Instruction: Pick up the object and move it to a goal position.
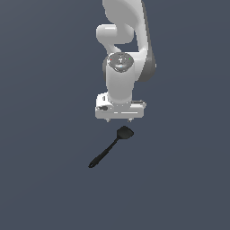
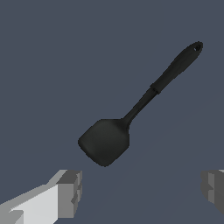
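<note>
We open on the plain dark blue-grey tabletop (image 1: 40,188), bare of any goal marker we can make out. Over it hangs the big white Panda arm (image 1: 120,67), wrist pointing straight down, and that vertical pose looks chosen for a top-down grab. Below it sits the white gripper (image 1: 120,120), with nothing between its fingers; in the wrist view the grey pads (image 2: 70,192) stand far apart, one at each side of the frame, so it is wide open and empty.

And there is our object, the small all-black spatula (image 1: 110,147), lying flat on the tabletop just in front of the gripper, apart from it. Its squarish head (image 2: 104,141) lies nearest the fingers, and the long thin handle (image 2: 168,76) runs away diagonally. We judge this an approach, pickup not yet done.

No brand, label or writing is readable anywhere.
</note>
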You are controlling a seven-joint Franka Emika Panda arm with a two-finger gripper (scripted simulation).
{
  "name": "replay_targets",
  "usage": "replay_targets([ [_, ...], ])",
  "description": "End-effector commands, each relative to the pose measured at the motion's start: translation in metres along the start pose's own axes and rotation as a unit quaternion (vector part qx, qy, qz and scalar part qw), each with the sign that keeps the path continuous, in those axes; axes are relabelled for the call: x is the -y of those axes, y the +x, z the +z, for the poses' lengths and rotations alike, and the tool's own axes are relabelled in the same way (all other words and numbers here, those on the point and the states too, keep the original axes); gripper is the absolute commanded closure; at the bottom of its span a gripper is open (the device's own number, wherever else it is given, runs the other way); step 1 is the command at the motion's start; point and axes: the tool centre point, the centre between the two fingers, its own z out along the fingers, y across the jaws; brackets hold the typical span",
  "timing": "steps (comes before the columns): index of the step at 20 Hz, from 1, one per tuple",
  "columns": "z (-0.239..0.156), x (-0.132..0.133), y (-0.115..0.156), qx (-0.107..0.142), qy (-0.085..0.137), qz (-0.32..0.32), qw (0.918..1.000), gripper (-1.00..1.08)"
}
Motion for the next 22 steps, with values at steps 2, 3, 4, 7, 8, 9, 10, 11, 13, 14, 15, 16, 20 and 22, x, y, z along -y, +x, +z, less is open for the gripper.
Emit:
replay_targets([
  [2, 0.0, 0.001, -0.001, 0.003, 0.002, 0.001, 1.0, -0.92],
  [3, 0.0, 0.001, -0.001, 0.002, 0.001, 0.001, 1.0, -0.92],
  [4, 0.0, 0.001, -0.001, 0.002, 0.001, 0.0, 1.0, -0.92],
  [7, 0.001, 0.001, -0.001, 0.002, 0.002, 0.004, 1.0, -0.92],
  [8, 0.002, 0.001, 0.0, 0.002, 0.002, 0.007, 1.0, -0.92],
  [9, 0.003, 0.001, 0.001, 0.002, 0.002, 0.01, 0.9999, -0.92],
  [10, 0.004, 0.0, 0.002, 0.002, 0.002, 0.015, 0.9999, -0.92],
  [11, 0.005, 0.0, 0.003, 0.001, 0.003, 0.02, 0.9998, -0.92],
  [13, 0.008, -0.001, 0.006, 0.001, 0.003, 0.033, 0.9995, -0.92],
  [14, 0.01, -0.002, 0.007, 0.001, 0.004, 0.04, 0.9992, -0.92],
  [15, 0.012, -0.002, 0.009, 0.0, 0.004, 0.049, 0.9988, -0.92],
  [16, 0.015, -0.003, 0.011, 0.0, 0.004, 0.058, 0.9983, -0.92],
  [20, 0.026, -0.007, 0.02, -0.002, 0.006, 0.102, 0.9948, -0.92],
  [22, 0.034, -0.009, 0.026, -0.004, 0.006, 0.129, 0.9917, -0.92],
])
